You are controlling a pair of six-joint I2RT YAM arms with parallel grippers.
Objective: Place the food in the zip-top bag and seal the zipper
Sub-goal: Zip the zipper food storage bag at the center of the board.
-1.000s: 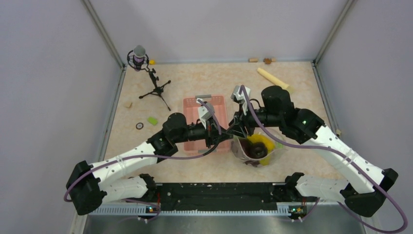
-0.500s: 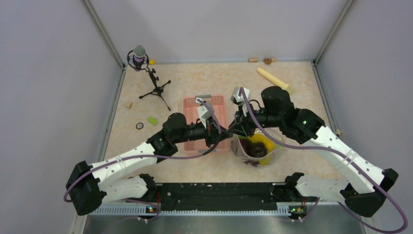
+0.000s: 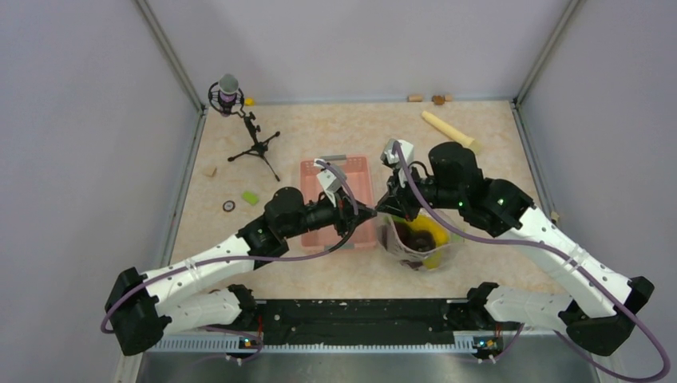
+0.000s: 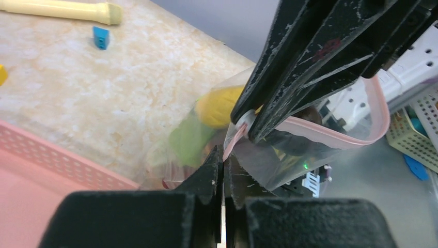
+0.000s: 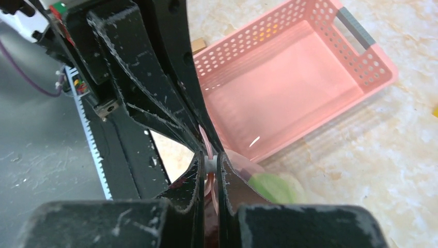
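Note:
The clear zip-top bag (image 3: 415, 243) stands just right of the pink basket. It holds food: a yellow fruit (image 4: 219, 106), a green piece (image 4: 185, 142) and a dark piece (image 3: 415, 238). My left gripper (image 4: 223, 157) is shut, pinching the bag's corner at the end of the pinkish zipper (image 4: 335, 135). My right gripper (image 5: 209, 166) is shut on the small white slider (image 5: 210, 164) of that zipper, right beside the left fingertips. In the top view the two grippers (image 3: 370, 211) (image 3: 389, 209) meet over the bag's left upper corner. Past the slider, the bag's mouth gapes.
The pink basket (image 3: 310, 169) sits under my left arm, touching the bag's left side. A beige rolling pin (image 3: 447, 128) lies at the back right. A blue block (image 4: 101, 37) lies on the table. A microphone tripod (image 3: 254, 144) and a green block (image 3: 250, 197) are at the left.
My right gripper has closed onto the zipper's slider. My left gripper has shifted slightly toward the back, still holding the bag's corner, and the bag stands straighter.

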